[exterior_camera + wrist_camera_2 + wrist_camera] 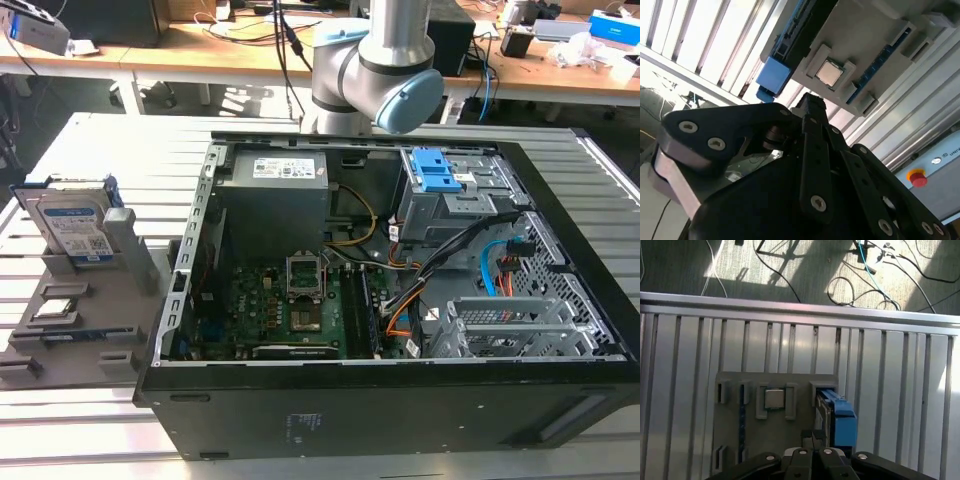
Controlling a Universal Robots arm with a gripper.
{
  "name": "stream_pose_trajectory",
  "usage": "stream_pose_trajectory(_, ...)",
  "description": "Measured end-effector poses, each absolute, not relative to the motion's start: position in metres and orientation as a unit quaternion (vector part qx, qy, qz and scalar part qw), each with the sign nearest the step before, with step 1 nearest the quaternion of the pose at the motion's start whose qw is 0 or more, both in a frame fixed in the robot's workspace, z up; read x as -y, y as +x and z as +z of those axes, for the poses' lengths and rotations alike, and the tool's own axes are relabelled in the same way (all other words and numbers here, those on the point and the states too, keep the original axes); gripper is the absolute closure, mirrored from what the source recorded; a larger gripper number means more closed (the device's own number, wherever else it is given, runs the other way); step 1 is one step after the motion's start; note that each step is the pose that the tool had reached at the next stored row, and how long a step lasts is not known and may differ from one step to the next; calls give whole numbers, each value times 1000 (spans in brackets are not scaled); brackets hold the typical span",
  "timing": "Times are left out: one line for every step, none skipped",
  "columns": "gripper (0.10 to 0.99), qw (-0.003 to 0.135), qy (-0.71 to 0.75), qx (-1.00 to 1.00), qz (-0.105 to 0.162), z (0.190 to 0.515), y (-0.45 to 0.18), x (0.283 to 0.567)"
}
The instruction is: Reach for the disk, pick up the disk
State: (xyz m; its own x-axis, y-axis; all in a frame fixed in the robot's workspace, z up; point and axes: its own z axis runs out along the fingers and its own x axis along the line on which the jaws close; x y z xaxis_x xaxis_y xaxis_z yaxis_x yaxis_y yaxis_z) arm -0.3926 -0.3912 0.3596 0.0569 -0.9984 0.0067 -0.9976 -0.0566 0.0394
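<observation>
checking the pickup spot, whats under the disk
The disk stands upright in a slot of the grey holder tray, which lies on the slatted table. Its bottom edge is covered by the slot walls.

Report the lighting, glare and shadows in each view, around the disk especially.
Exterior view: even, soft light on the disk, while the computer case interior is dim. Second wrist view: glare washes out the table slats beside the disk's blue frame. First wrist view: a sunlit patch on the floor carries hard shadows; the disk is evenly lit.
</observation>
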Motion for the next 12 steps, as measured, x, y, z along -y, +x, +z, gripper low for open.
stream_pose_trajectory(980, 17, 721, 692, -11, 360, -393, 391)
stream_pose_trajectory(980, 17, 716, 698, -11, 359, -393, 391)
stream_pose_trajectory(980, 17, 710, 704, -11, 359, -393, 391)
stream_pose_trajectory(980, 17, 701, 713, -11, 359, -393, 391)
stream_pose_trajectory(980, 17, 700, 714, -11, 359, -393, 391)
stream_pose_trajectory(980, 17, 700, 714, -11, 359, -393, 391)
stream_pose_trajectory(980, 17, 700, 714, -11, 359, -393, 391)
stream_pose_trajectory(980, 17, 700, 714, -11, 359, -393, 391)
stream_pose_trajectory(980, 17, 700, 714, -11, 359, -393, 391)
stream_pose_trajectory(980, 17, 700, 714, -11, 359, -393, 391)
stream_pose_trajectory(980, 17, 700, 714, -11, 359, -393, 391)
stream_pose_trajectory(980, 17, 700, 714, -11, 359, -393, 391)
